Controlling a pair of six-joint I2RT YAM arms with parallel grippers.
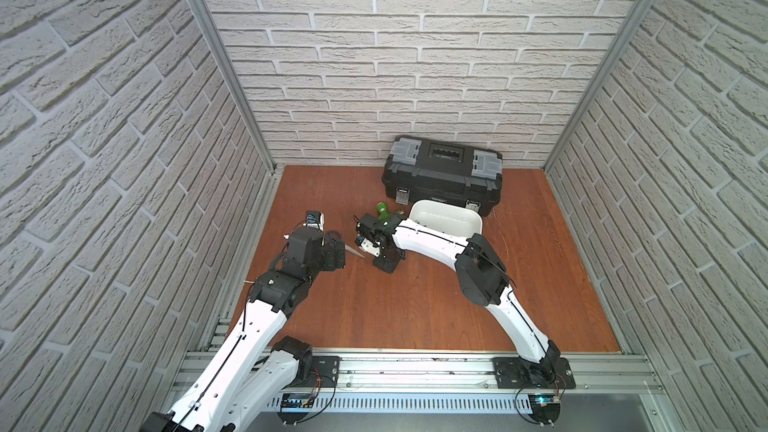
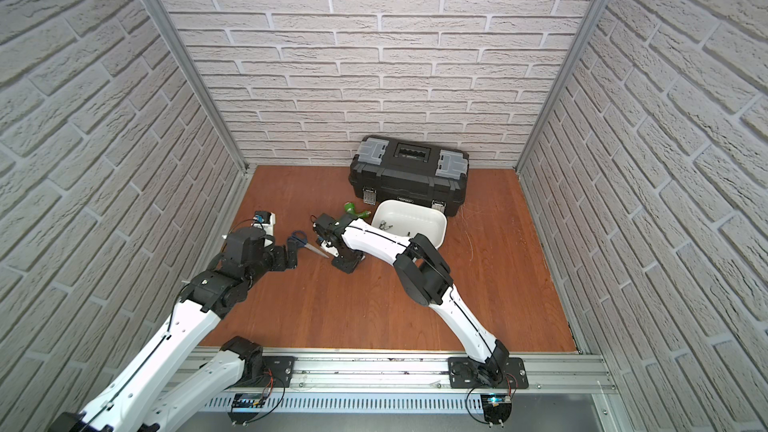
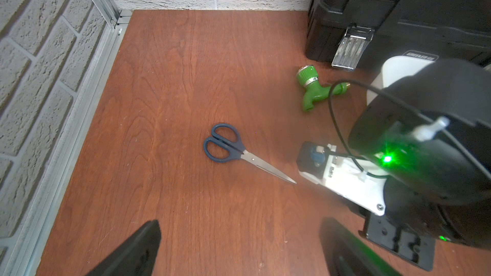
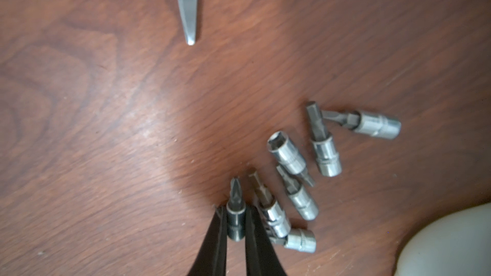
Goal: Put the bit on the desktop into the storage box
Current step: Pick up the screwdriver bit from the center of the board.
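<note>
Black right pincer (image 4: 236, 209) is pinched narrow on one Phillips bit (image 4: 235, 197), its tip poking out ahead of the fingers. Can't tell if it's off the desktop (image 4: 106, 102) yet. So this is the grasp step and lift comes next. Go straight up: two of the six other bits (image 4: 297, 195) lie touching or just beside one finger's flank and could get dragged. Storage box (image 4: 451, 242) sits further out on that same side. Scissors (image 4: 188, 9) tip is well ahead. Left pincer (image 3: 240, 223) is wide, holding nothing.
</note>
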